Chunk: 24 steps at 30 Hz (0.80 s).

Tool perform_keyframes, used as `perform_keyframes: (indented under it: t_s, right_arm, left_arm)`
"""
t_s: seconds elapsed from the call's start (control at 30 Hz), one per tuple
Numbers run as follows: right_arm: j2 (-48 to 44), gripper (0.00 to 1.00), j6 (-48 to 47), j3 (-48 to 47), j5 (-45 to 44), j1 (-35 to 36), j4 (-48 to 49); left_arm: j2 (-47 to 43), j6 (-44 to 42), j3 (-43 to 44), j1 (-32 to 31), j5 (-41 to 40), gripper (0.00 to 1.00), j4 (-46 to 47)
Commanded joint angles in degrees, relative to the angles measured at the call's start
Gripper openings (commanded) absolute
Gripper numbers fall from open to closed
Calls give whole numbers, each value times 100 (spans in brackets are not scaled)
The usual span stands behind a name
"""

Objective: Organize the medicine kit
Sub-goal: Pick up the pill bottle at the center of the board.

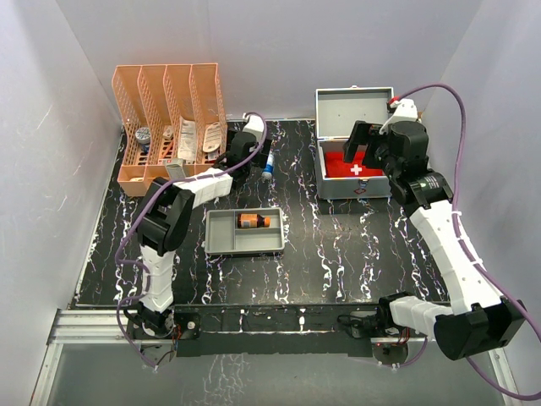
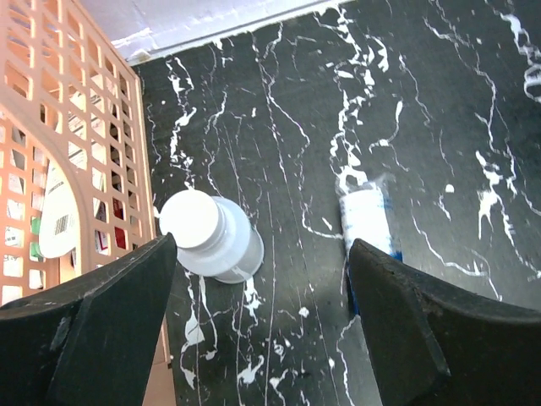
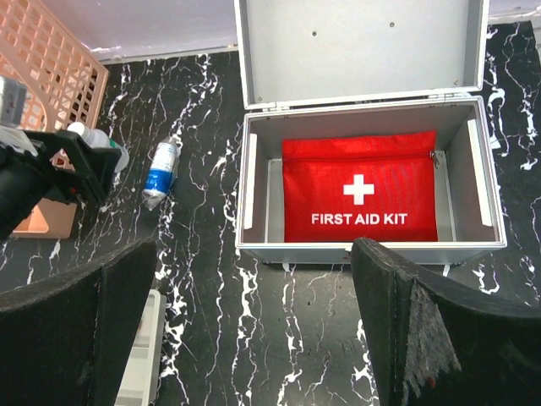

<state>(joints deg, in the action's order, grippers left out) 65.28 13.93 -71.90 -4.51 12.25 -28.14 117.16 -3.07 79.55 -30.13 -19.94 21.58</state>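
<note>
The medicine kit (image 3: 369, 250) stands open at the back right, its lid (image 3: 359, 51) raised. A red "FIRST AID KIT" pouch (image 3: 359, 199) lies flat inside it. My right gripper (image 3: 254, 330) hovers open above the open case, holding nothing. At the back left, my left gripper (image 2: 262, 321) is open above the black table, also holding nothing. A white bottle (image 2: 211, 237) lies by its left finger, next to the orange rack. A blue-and-white tube (image 2: 368, 222) lies by its right finger.
An orange mesh file rack (image 1: 169, 118) with several items in its slots stands at the back left. A shallow grey tray (image 1: 226, 241) in the middle holds an amber bottle (image 1: 252, 221). White walls enclose the table.
</note>
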Motion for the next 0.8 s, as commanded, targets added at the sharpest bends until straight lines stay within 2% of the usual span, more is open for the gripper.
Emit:
perform_keyframes:
  t_s: [0.0,0.33,0.77]
  right_arm:
    - [55,98,82,-361,-12,-30,-37]
    - [183,98,117,-437,96,-30,-228]
    - [723,98,11,-833,263,-30,-232]
  left_arm:
    - [77,448,43,25,-412,81,595]
    - [357,746,-358,25,-535,80,1276]
    - [1231,741,256,159,-805,80,1520]
